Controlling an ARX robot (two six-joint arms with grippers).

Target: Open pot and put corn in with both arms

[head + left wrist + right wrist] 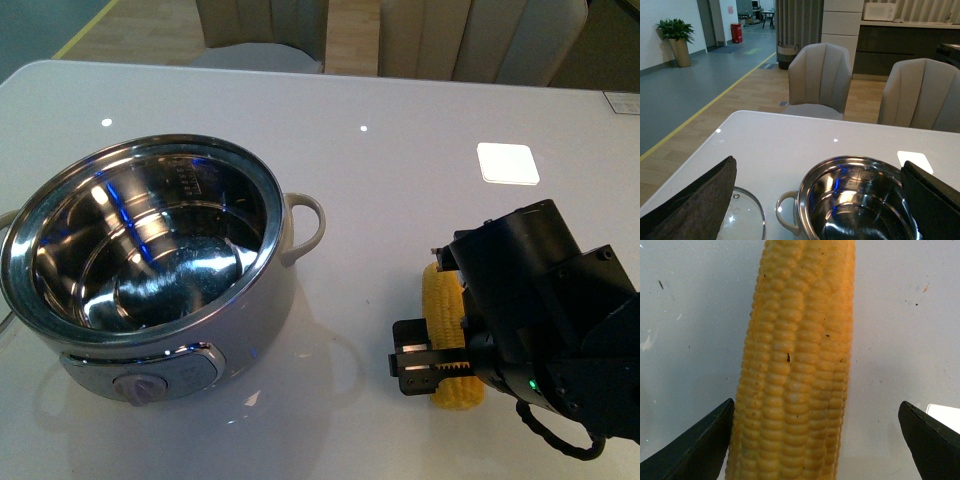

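Pot [275, 290]: uncovered.
Your right gripper [816, 445]: jaws wide, straddling the corn [445, 300], perhaps touching one side.
Your left gripper [815, 200]: spread, empty.

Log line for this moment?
pot: open, empty | lid: off, beside pot | corn: on table | right jaws: open, straddling corn | left jaws: open

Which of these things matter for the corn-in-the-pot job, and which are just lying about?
Part of the job: pot, corn, glass lid, right gripper astride the corn.
Just there: white card, chairs, potted plant.
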